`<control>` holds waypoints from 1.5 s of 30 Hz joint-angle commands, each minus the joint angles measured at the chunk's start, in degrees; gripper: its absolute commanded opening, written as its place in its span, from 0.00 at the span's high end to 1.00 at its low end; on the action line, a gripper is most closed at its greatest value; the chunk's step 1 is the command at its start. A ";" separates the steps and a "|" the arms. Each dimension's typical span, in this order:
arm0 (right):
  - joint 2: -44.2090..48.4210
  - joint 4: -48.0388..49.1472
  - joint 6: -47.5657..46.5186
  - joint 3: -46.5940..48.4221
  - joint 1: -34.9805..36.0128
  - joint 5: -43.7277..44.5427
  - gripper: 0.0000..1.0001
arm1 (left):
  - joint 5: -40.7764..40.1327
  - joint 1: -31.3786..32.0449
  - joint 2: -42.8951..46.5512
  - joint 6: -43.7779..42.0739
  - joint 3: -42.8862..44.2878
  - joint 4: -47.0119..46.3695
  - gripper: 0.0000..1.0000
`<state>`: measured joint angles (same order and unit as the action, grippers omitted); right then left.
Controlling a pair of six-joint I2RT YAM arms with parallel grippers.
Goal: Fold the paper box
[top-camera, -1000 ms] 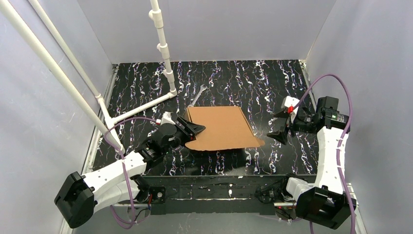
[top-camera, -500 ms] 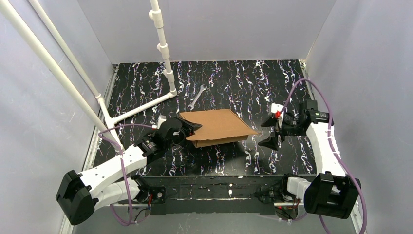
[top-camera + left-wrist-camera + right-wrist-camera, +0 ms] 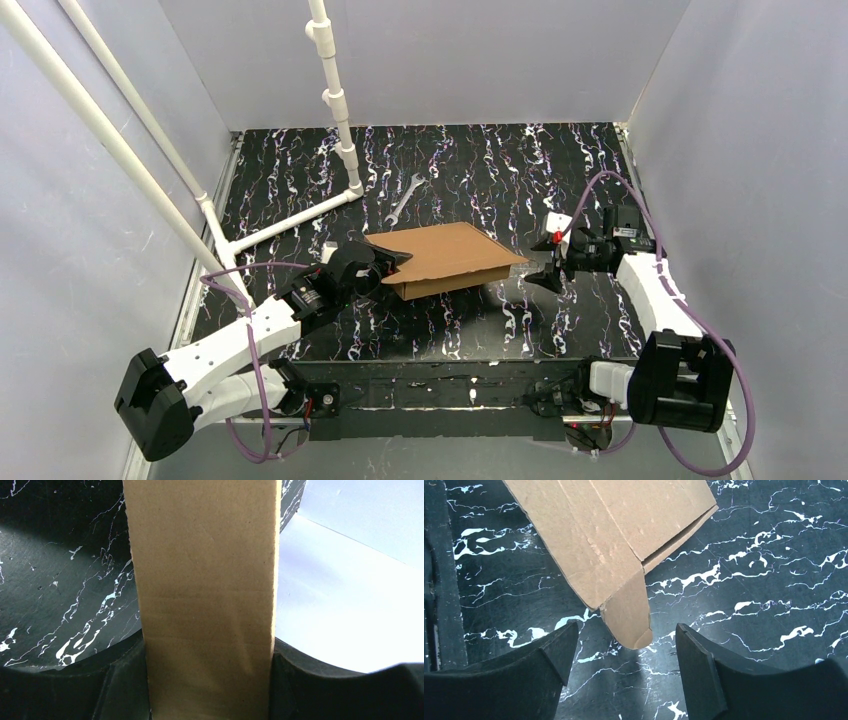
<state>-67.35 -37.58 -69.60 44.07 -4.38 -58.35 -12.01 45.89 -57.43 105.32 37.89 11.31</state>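
At the far left, a white pipe frame point(image 3: 335, 100) is seen rising from the marbled black table point(image 3: 500, 170). Next, the left gripper point(image 3: 392, 267) is found clenched on the left edge of the paper box point(image 3: 445, 255); in the left wrist view a cardboard panel is seen filling the gap between its jaws. The box is held raised and tilted over the middle of the table, with a shadow cast beneath it. A wrench point(image 3: 404, 199) is seen lying just beyond its far edge. At the right, the right gripper point(image 3: 547, 263) is held released, its jaws set apart on either side of a small corner flap point(image 3: 629, 620) that hangs down from the box's right end; no contact with it is seen.

Several failures can be foreseen. Since the sheet is gripped at one edge only, it could be pivoted or pulled loose if it is pushed hard from the right. The narrow flap could be missed, or creased off its scored line, if the jaws are closed slightly off centre. The panel could be bent between the arms if both are driven inward together. The wrench could be struck if the box is swung back.

Counted: one box, one flap addressed, two grippers, one wrench, one pipe frame.
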 commanded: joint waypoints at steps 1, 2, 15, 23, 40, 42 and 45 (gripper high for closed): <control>-1.83 3.94 -2.90 0.46 0.98 -4.31 0.25 | -2.23 0.26 1.05 1.87 1.50 1.73 0.65; -2.24 4.30 -3.00 0.42 1.54 -4.43 0.28 | -2.15 0.28 1.09 2.10 1.48 1.70 0.65; 6.49 -22.60 -22.42 13.60 3.88 1.47 0.02 | 0.29 0.33 1.03 4.95 2.24 2.33 0.66; 1.21 -19.67 -22.71 20.08 16.11 2.91 0.02 | 6.11 0.40 -5.44 9.00 9.68 8.91 0.67; -1.36 -2.50 -8.35 18.02 33.62 24.08 0.02 | 6.89 1.09 -12.05 12.24 14.42 9.73 0.67; -1.66 -0.85 -7.93 17.16 34.47 25.75 0.02 | 6.60 1.08 -11.75 12.85 14.05 9.33 0.67; -1.81 1.05 -7.20 15.59 35.91 27.08 0.02 | 5.98 1.05 -11.46 13.94 13.56 9.02 0.66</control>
<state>-68.77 -41.56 -78.74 61.69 29.78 -35.14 -5.39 46.63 -69.49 117.03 50.76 18.37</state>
